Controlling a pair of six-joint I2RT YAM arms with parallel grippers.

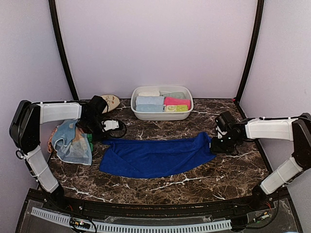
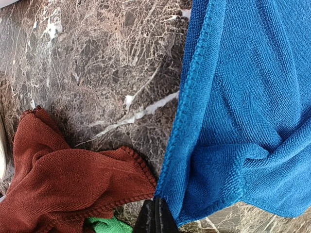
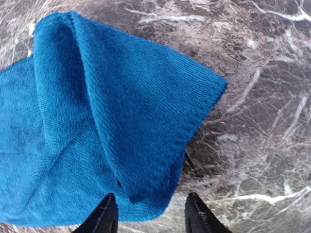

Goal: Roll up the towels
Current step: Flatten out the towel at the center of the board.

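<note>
A royal blue towel (image 1: 155,155) lies spread across the middle of the table. My left gripper (image 1: 110,127) is at its far left corner. In the left wrist view its jaws (image 2: 156,213) are closed, with the corner of the blue towel (image 2: 243,97) running into the tips. My right gripper (image 1: 217,143) is at the towel's right end. It (image 3: 150,216) stands open, and its fingertips (image 3: 104,216) straddle a folded-over flap of the blue towel (image 3: 121,107) lying on the marble just ahead.
A heap of loose towels (image 1: 73,143) lies at the left, with a rust-brown one (image 2: 63,179) and a green one (image 2: 104,225) beside my left fingers. A white tub (image 1: 137,112) holding several towels stands at the back. A cream plate (image 1: 113,101) is behind the left arm.
</note>
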